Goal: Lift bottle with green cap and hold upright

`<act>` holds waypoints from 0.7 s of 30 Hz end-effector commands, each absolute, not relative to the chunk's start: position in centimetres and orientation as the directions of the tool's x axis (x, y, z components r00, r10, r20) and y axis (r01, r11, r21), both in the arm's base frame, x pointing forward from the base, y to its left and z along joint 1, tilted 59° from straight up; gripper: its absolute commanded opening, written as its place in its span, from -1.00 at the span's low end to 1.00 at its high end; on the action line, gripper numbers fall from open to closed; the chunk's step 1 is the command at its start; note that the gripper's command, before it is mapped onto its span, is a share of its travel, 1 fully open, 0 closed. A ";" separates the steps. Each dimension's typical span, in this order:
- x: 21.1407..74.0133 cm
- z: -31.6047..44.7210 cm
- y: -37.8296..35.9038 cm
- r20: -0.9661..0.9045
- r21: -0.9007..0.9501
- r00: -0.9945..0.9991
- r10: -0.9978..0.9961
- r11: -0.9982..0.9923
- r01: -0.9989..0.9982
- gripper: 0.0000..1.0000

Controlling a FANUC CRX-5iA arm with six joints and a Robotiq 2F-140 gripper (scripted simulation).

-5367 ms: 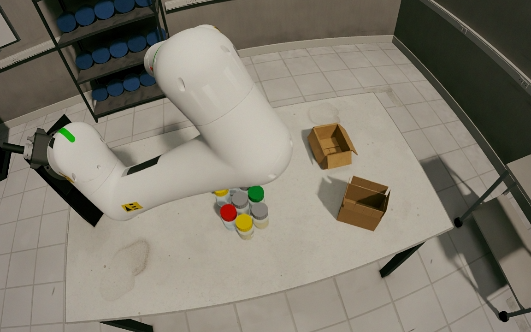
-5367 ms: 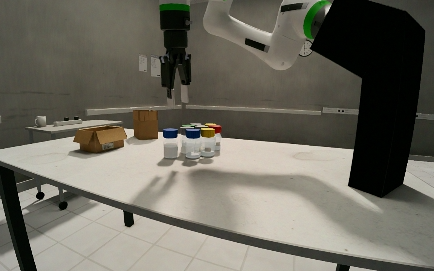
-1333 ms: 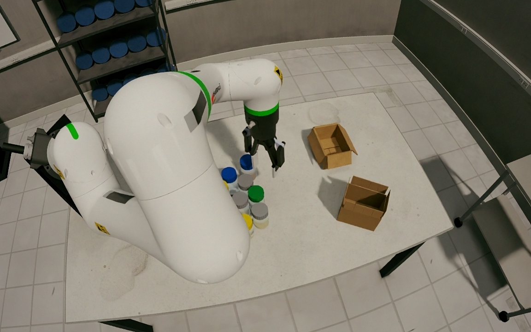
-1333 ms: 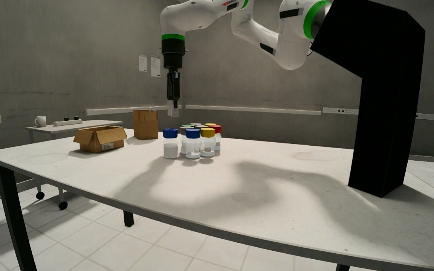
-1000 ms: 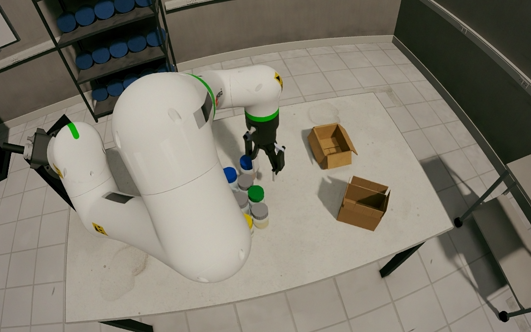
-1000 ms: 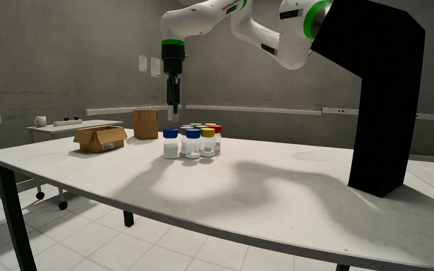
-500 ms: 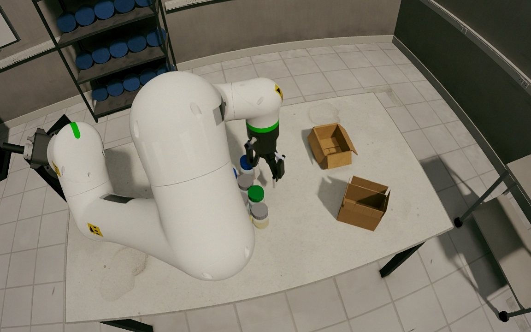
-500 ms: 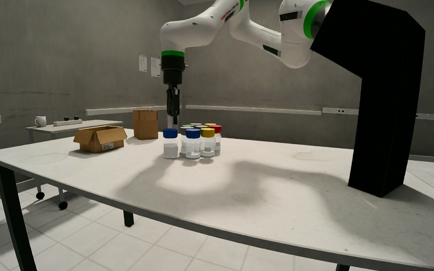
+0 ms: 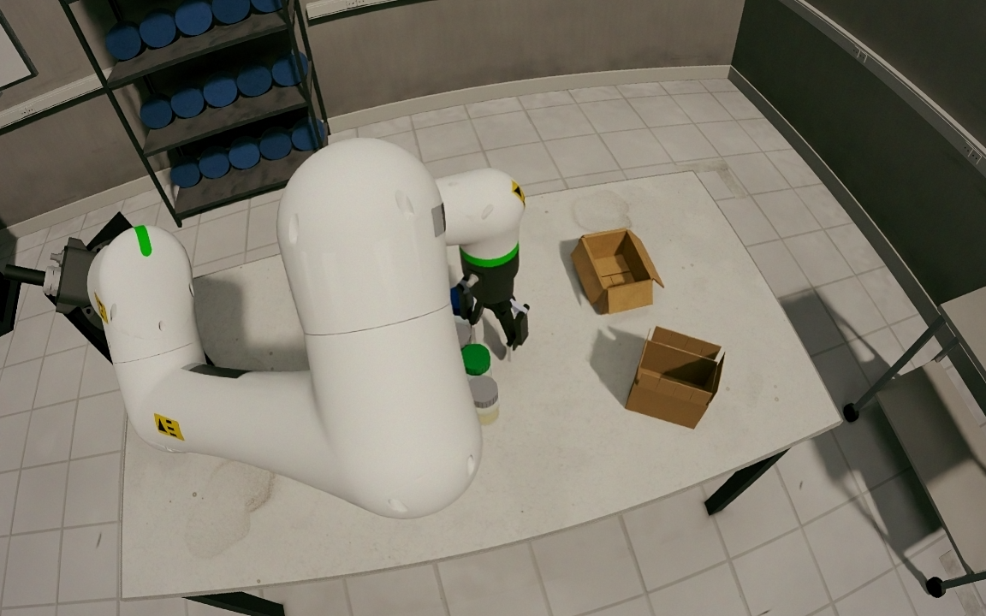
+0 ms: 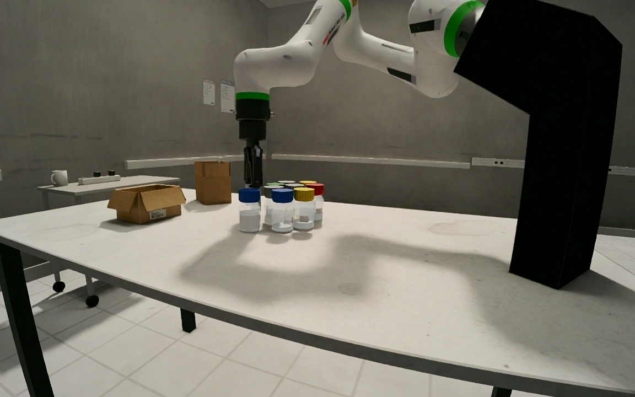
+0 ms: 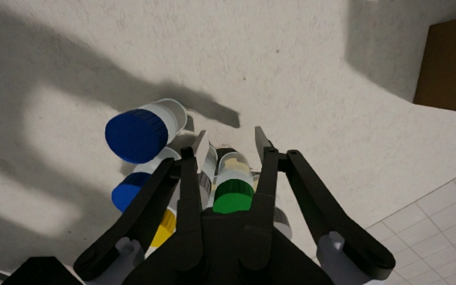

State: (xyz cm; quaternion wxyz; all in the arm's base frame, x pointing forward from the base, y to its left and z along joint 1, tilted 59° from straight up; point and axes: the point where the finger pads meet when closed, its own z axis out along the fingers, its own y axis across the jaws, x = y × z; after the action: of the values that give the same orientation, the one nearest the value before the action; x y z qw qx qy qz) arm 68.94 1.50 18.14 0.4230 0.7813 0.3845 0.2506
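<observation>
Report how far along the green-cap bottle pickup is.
Done: the gripper hangs over the bottle cluster, jaws half open and empty, lined up either side of the green-cap bottle. In hand: getting down to the bottle, which stands on the table among its neighbours. Left: close on it, lift and hold it upright, keeping the blue-cap bottle and the rest standing.

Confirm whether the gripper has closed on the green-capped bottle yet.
No: in the wrist view the fingers stand apart on either side of the green-capped bottle without touching it.
</observation>
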 end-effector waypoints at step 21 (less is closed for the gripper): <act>70.0 17.1 0.0 0.067 0.854 0.578 0.813 -0.346 0.388 0.02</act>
State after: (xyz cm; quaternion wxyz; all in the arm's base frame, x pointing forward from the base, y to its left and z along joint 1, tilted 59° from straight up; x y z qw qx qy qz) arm 70.20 0.22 17.07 0.4230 0.7813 0.3845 0.2505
